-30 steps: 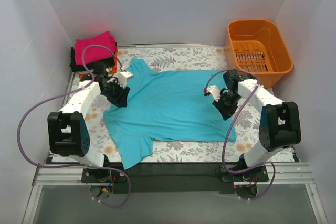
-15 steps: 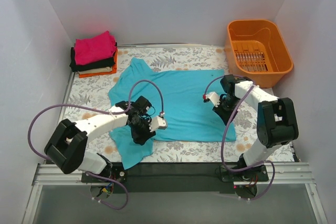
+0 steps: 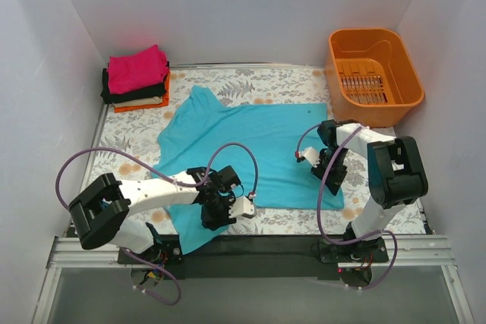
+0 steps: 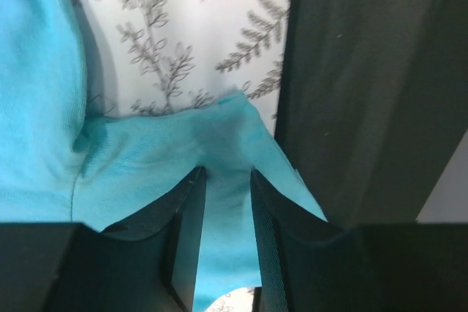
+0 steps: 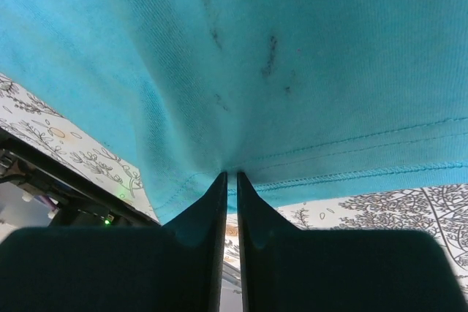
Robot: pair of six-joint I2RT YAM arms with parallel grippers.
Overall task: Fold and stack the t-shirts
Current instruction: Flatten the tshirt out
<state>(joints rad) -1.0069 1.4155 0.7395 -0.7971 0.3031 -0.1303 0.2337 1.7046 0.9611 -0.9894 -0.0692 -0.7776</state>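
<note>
A teal t-shirt (image 3: 250,142) lies spread on the flower-patterned table, collar end at the far left. My left gripper (image 3: 220,209) is at the shirt's near-left sleeve by the table's front edge. In the left wrist view (image 4: 225,173) its jaws stand a little apart with teal cloth (image 4: 131,166) bunched between them. My right gripper (image 3: 328,163) is at the shirt's right hem. In the right wrist view (image 5: 231,174) its jaws stand slightly apart at the stitched hem (image 5: 292,49), and the cloth puckers at the tips. A folded stack sits at the far left: pink (image 3: 137,68) on black (image 3: 130,97) on orange (image 3: 143,105).
An orange plastic basket (image 3: 373,73) stands at the far right corner. A black rail (image 3: 250,244) runs along the table's front edge, right beside my left gripper; it also shows in the left wrist view (image 4: 351,71). White walls enclose the left, back and right.
My left arm swung from the middle of the shirt's left end down to the near-left sleeve at the front edge. The shirt's left side has shifted. My right gripper moved slightly nearer along the hem.
</note>
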